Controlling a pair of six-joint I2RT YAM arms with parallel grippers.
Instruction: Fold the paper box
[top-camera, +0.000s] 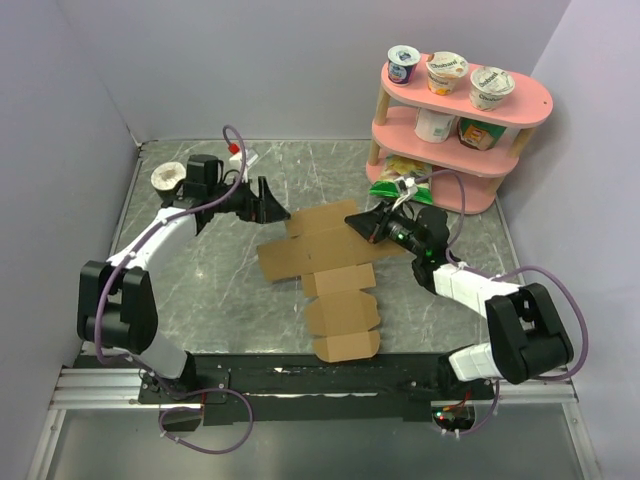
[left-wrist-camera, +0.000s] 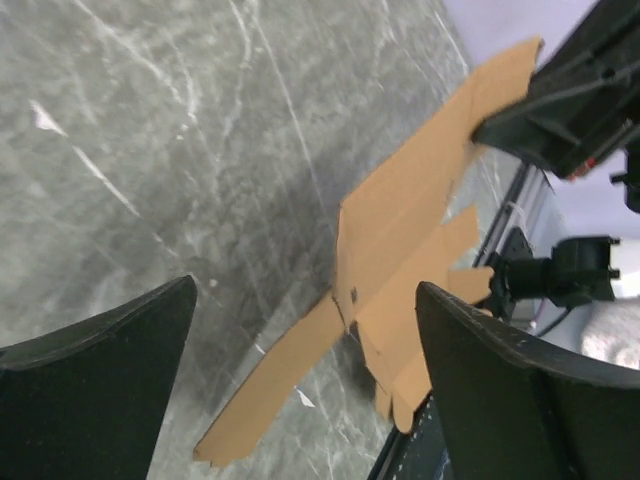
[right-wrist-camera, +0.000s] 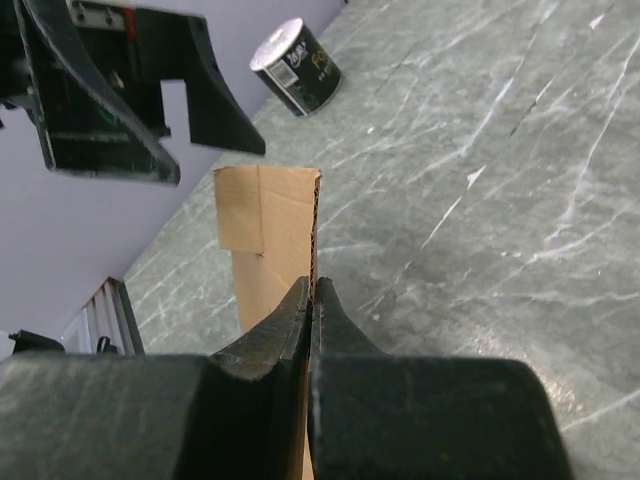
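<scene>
The paper box (top-camera: 325, 262) is a flat brown die-cut cardboard sheet with flaps, lying mid-table. My right gripper (top-camera: 362, 222) is shut on the sheet's far right edge; in the right wrist view the gripper (right-wrist-camera: 312, 290) pinches the thin cardboard (right-wrist-camera: 270, 215) between closed fingers and lifts that edge. My left gripper (top-camera: 272, 205) is open and empty, just left of the sheet's far left corner. In the left wrist view the gripper (left-wrist-camera: 305, 345) frames the sheet (left-wrist-camera: 400, 250), which lies beyond the fingertips without touching them.
A pink three-tier shelf (top-camera: 455, 110) with yogurt cups stands at the back right. A green snack bag (top-camera: 398, 182) lies at its foot. A round black-and-white tub (top-camera: 168, 177) stands at the back left and also shows in the right wrist view (right-wrist-camera: 297, 68).
</scene>
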